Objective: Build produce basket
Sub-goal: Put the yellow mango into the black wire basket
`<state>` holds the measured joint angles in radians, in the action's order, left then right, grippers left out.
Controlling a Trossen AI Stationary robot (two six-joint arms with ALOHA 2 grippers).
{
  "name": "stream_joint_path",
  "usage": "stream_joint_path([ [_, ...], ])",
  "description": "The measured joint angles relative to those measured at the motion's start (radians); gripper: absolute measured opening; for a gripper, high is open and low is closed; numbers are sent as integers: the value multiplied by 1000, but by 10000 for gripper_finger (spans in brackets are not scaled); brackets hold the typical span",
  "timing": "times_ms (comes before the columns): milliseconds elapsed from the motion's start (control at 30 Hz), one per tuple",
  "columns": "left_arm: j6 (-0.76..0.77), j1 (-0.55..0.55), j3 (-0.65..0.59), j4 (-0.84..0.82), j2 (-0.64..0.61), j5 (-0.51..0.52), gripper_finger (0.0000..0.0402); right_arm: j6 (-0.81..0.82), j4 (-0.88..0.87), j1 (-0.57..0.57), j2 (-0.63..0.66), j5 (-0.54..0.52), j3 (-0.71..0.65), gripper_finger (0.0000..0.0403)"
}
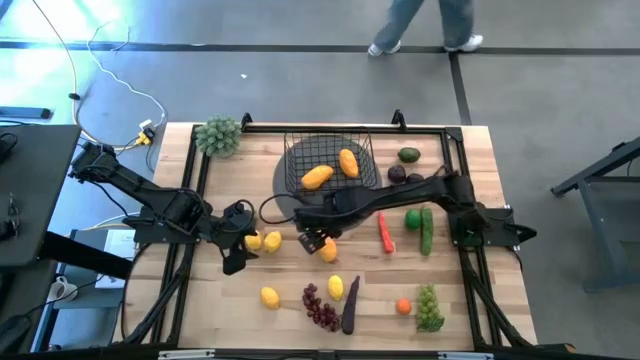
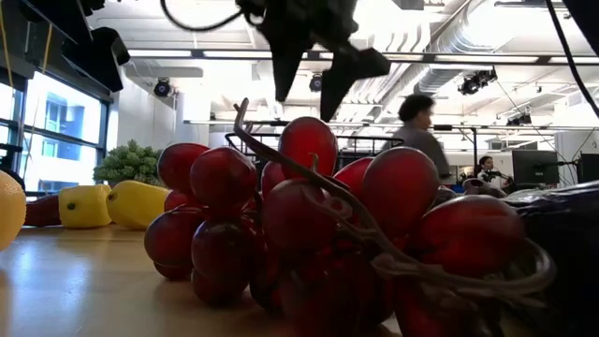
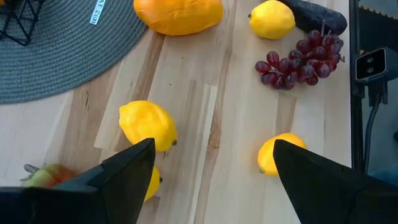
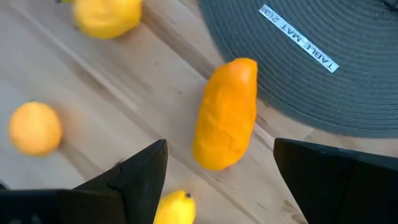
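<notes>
The black wire basket (image 1: 330, 160) stands on a round grey mat (image 1: 290, 185) at the table's far middle, with two orange mangoes (image 1: 317, 177) inside. My right gripper (image 1: 318, 241) (image 4: 221, 149) hangs open just above a third mango (image 4: 227, 115) lying on the wood by the mat's near edge. My left gripper (image 1: 237, 250) (image 3: 214, 149) is open over the table's left middle, beside two lemons (image 3: 148, 124). More lemons (image 1: 270, 297), purple grapes (image 1: 320, 307) (image 2: 309, 225), an eggplant (image 1: 350, 305) and green grapes (image 1: 430, 308) lie along the near edge.
A red carrot-like piece (image 1: 386, 233), a cucumber (image 1: 427, 230) and an avocado (image 1: 409, 154) lie right of the basket. A grey-green leafy bunch (image 1: 218, 135) sits at the far left corner. A person's legs (image 1: 420, 25) pass beyond the far edge.
</notes>
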<state>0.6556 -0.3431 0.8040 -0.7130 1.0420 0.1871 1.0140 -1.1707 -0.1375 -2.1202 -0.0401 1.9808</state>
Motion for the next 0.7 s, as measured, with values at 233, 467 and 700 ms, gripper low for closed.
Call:
stream_joint_path([
  [233, -1, 0, 0, 0, 0, 0, 314, 9, 0, 0, -79, 34, 0, 275],
  [467, -3, 0, 0, 0, 0, 0, 314, 41, 7, 6, -143, 34, 0, 275],
  [700, -3, 0, 0, -2, 0, -1, 314, 36, 21, 9, -188, 25, 0, 275],
])
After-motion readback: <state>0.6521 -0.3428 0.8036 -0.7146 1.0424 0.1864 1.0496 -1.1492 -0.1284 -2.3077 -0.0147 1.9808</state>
